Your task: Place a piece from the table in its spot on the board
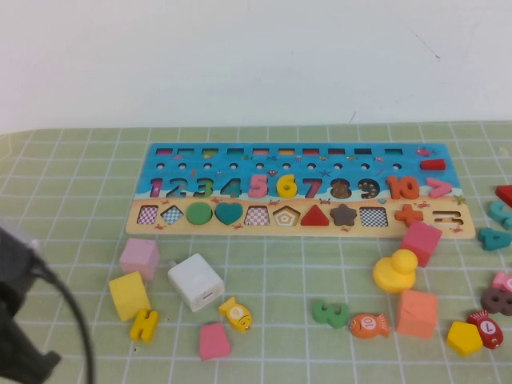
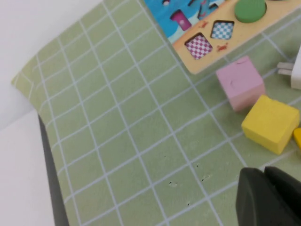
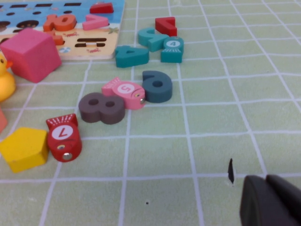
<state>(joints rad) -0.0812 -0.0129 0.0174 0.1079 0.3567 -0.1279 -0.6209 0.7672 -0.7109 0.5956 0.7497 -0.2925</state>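
Observation:
The yellow "6" (image 1: 286,186) lies in its slot in the number row of the board (image 1: 189,229), between the pink 5 and the red 7. The board lies flat across the far middle of the mat; a corner of it shows in the left wrist view (image 2: 207,52) and in the right wrist view (image 3: 101,52). My left gripper (image 2: 264,172) is shut and empty, high over the mat at the near left, close to a yellow cube (image 2: 271,123). My right gripper (image 3: 266,180) is shut and empty over bare mat at the near right, outside the high view.
Loose pieces lie in front of the board: pink cube (image 1: 139,258), yellow "H" (image 1: 145,325), white charger (image 1: 195,282), green "3" (image 1: 330,313), yellow duck (image 1: 395,270), orange cube (image 1: 417,313). Numbers and fish tiles (image 3: 124,92) lie at the right.

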